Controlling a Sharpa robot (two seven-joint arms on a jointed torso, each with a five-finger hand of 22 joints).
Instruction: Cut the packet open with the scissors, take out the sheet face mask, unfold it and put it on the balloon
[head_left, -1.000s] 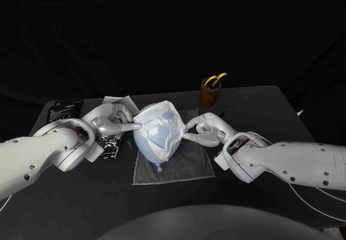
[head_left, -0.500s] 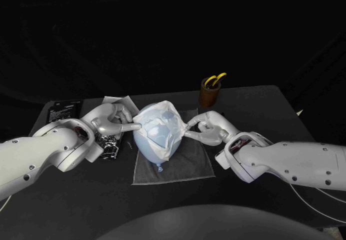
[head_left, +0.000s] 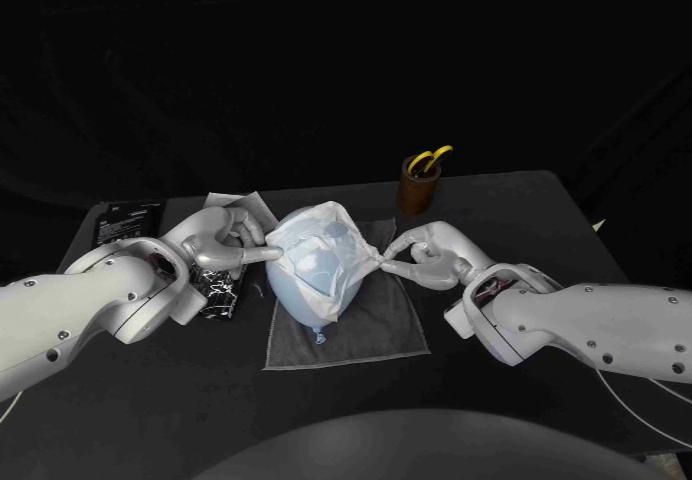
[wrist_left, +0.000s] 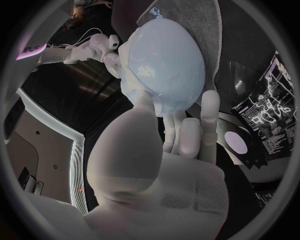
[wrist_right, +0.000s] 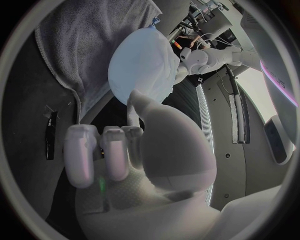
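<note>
Dim black surroundings, perhaps overhead light, fisheye-bent edges

White screw-dotted arms (head_left: 80, 310) — silver hands (head_left: 216, 242)

Arms angled inward; left robot hand (head_left: 224, 240) pressing the sheet mask and right robot hand (head_left: 420, 252) pinching

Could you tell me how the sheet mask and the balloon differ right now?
The sheet mask is white and wrinkled; the balloon is pale blue, smooth and glossy. The sheet mask covers the balloon's far end, while the balloon's knotted end is bare. Both lie over the grey towel.
</note>
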